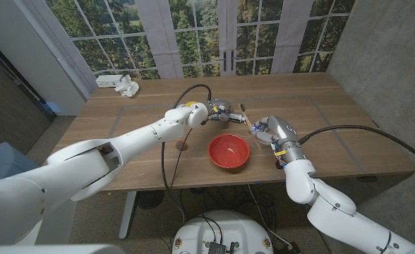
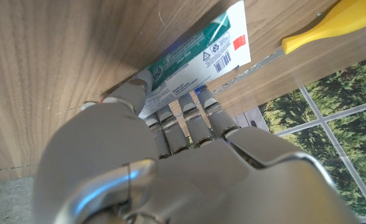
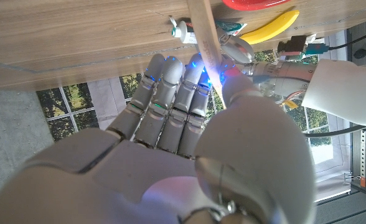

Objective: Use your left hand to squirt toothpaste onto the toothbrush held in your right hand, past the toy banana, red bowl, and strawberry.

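The task is at its early middle, judging by how things lie. The right robot hand (image 3: 189,124) grasps the toothbrush (image 3: 206,37), its wooden handle rising from between the fingers, so that half looks ready. The left robot hand (image 2: 170,155) reaches over the table (image 1: 123,116) to the toothpaste tube (image 2: 195,59), which lies flat on the wood just beside the toy banana (image 2: 332,25); its fingers (image 2: 192,121) are laid along the tube and the thumb presses its near end, but I cannot tell whether the tube is truly gripped, and it does not look lifted. In the head view the red bowl (image 1: 229,151) sits between the two arms, and the small red thing (image 1: 181,147) near it may be the strawberry. Left to do, as I judge it: secure the tube, lift it, bring it to the brush head and squeeze.
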Robot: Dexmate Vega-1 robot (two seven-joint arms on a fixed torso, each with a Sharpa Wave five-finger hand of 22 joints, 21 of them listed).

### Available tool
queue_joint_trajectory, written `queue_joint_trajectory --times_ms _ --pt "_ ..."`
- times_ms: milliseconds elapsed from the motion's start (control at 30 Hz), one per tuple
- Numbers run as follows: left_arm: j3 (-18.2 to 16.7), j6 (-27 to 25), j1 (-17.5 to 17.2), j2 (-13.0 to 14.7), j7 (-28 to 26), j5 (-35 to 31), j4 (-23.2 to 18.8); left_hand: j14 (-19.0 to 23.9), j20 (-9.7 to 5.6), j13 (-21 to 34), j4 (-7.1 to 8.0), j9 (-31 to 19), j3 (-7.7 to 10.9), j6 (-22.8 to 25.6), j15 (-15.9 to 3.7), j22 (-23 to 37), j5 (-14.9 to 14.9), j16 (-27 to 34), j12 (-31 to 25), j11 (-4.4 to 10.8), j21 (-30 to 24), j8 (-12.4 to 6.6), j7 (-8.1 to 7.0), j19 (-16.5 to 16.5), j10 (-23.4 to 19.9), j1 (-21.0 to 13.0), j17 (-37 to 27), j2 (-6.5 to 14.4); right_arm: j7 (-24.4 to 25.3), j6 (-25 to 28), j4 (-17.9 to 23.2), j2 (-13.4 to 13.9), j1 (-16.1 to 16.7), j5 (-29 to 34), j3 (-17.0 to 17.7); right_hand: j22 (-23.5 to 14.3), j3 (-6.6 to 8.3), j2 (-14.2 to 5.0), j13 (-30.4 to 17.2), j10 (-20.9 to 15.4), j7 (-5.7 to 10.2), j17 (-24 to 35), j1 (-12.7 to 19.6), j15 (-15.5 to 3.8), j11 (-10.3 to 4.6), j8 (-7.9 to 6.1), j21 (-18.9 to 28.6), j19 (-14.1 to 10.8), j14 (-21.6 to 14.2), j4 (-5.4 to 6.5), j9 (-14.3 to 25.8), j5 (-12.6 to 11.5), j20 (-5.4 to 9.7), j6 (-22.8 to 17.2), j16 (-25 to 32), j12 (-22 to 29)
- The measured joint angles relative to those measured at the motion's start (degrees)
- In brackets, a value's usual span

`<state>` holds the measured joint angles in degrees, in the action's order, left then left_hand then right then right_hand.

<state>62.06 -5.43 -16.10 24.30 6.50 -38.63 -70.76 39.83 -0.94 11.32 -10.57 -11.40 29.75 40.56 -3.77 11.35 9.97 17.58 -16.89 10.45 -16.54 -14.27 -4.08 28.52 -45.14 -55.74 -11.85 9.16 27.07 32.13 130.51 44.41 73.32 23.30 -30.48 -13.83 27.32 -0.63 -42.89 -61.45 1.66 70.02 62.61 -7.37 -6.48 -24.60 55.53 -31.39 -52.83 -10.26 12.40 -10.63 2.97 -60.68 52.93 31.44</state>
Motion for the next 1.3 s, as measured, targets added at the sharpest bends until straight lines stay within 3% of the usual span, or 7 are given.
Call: queue_joint_trajectory --times_ms 300,1300 --pt "-1.37 -2.26 -1.09 1.46 -2.33 -0.07 -2.05 0.52 -0.08 0.13 0.00 -0.01 0.00 1.45 0.08 0.00 0.00 0.17 -0.39 0.70 -0.21 -0.01 0.80 0.69 -0.92 -0.31 -0.13 0.29 -0.09 0.47 -0.45 -0.33 -0.66 -0.15 -0.33 0.26 -0.01 0.00 0.00 -0.20 0.00 0.00 0.00 0.00 0.20 0.01 0.63 0.20 0.00 0.01 0.00 -0.22 -0.20 0.00 0.00 -0.03" --pt "-7.26 -9.43 -5.63 7.98 -7.77 -3.98 -13.44 0.51 -0.39 0.33 0.44 0.04 -0.08 2.06 0.08 0.25 0.00 -0.46 0.04 0.70 -0.42 0.08 0.81 0.99 -0.90 -0.53 0.13 0.51 -3.38 5.37 -2.34 -1.17 -5.79 -1.46 -2.45 1.06 0.17 0.00 -0.24 -0.20 0.00 0.00 0.00 0.00 0.20 0.39 2.34 0.82 0.00 -0.17 0.29 -0.01 -0.21 0.00 0.28 -0.45"
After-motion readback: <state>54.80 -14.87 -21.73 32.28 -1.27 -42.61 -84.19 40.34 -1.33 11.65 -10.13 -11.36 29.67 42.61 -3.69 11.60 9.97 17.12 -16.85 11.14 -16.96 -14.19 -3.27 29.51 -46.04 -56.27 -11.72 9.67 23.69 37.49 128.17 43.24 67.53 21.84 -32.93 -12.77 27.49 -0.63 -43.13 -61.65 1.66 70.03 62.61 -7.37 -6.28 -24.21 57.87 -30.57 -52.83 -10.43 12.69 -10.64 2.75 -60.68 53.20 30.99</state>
